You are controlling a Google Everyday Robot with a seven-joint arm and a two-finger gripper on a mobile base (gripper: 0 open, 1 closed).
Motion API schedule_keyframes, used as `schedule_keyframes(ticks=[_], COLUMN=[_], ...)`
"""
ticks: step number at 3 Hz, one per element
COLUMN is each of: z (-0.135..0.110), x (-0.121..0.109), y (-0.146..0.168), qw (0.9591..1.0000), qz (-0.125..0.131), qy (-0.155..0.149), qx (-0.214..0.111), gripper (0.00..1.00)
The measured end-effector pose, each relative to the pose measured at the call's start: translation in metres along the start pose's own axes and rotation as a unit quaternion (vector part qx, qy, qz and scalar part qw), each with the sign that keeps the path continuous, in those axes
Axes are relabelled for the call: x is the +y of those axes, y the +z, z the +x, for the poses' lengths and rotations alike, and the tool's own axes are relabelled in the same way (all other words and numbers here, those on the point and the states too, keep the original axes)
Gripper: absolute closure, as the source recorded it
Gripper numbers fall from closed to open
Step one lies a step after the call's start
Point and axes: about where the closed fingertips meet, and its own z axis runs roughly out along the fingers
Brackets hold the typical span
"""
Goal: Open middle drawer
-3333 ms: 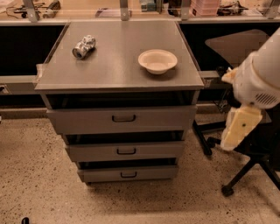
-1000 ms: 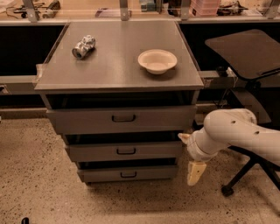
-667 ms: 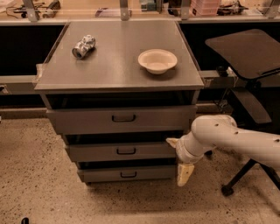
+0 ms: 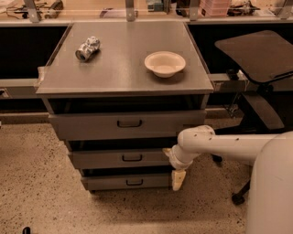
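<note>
The middle drawer (image 4: 103, 159), its small dark bar handle (image 4: 132, 157) at the centre of a low gray front, sits between the taller top drawer (image 4: 91, 125) and the narrower bottom drawer (image 4: 110, 182) of a gray metal cabinet, and looks shut. The robot's gripper (image 4: 178, 182) hangs just off the cabinet's lower right corner, pointing down beside the right end of the bottom drawer, with the wrist (image 4: 177, 157) level with the middle drawer's right edge. The gripper is open. In our judgement the main risk is aim. The gripper is well to the right of the handle and lower than it, so a short sideways move could bring it onto the bottom drawer's handle (image 4: 134, 182) instead, or scrape it along the drawer fronts. The bar is small and close to the panel, so a shallow grasp could slip off it. A pull not square to the front could bind the drawer or rock the cabinet, disturbing what is on top. The flat gray cabinet top (image 4: 119, 75) carries a cream bowl (image 4: 165, 63) on the right and a crushed metal can (image 4: 88, 48) at the back left. The cabinet stands on speckled flooring (image 4: 36, 183), with a dark office chair (image 4: 258, 57) close to the arm's right and a workbench (image 4: 91, 13) behind.
</note>
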Motion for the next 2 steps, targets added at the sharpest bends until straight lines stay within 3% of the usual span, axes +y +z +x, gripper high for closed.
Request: schedule_keyframes(ticks=[1, 2], z=[0.009, 0.016], x=[-0.024, -0.042], y=[0.014, 0.029], qw=[0.9999, 0.9997], qz=[0.012, 0.008], qy=[0.012, 0.024], qx=[0.001, -0.002], gripper=[0.00, 0.11])
